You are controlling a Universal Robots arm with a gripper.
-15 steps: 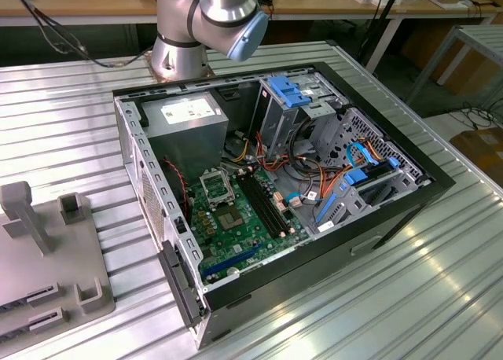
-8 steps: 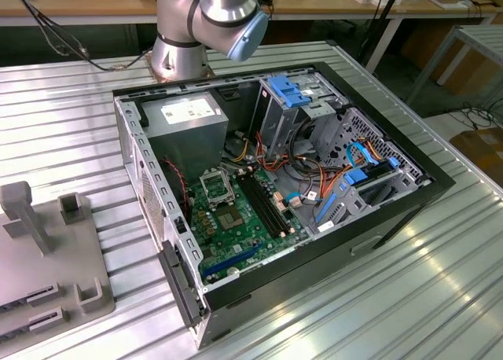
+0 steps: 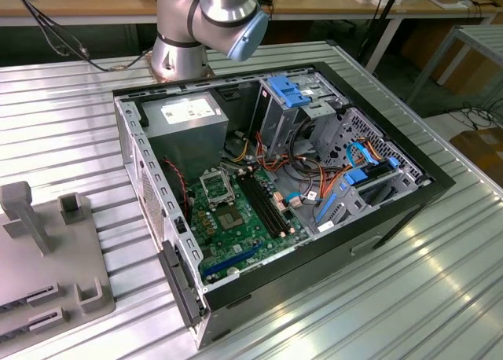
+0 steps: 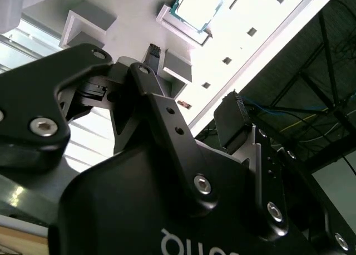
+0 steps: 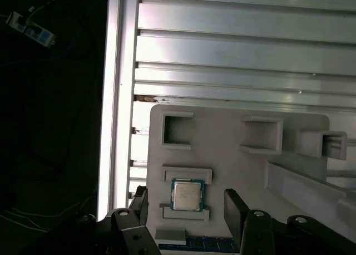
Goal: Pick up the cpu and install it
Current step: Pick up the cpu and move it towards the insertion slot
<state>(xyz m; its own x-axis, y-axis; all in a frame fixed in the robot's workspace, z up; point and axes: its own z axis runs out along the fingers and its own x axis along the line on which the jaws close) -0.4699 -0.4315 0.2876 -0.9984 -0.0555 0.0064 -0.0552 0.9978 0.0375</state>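
The cpu [image 5: 187, 194], a small square chip with a silver-grey top, lies flat in a shallow seat on the grey fixture plate [image 5: 222, 149]. In the second wrist view the cpu [image 4: 197, 7] shows bright on that same plate. My gripper [image 5: 187, 204] hangs over the chip and is open. Its two black fingers [image 5: 236, 210] stand apart on either side of the chip, with nothing between them. How far above the chip they are I cannot tell. In the exterior view the hollow silver socket frame [image 3: 216, 187] sits on the green motherboard [image 3: 240, 222] inside the open computer case [image 3: 377, 218].
The fixture plate [image 3: 47, 258] lies at the exterior view's left on the ribbed metal table [image 3: 440, 281], with raised blocks and pockets [image 5: 261, 135] on it. The arm's base [image 3: 185, 45] stands behind the case. Beside the socket run long black memory slots [image 3: 263, 207], with cables and drive bays [image 3: 354, 171] further along.
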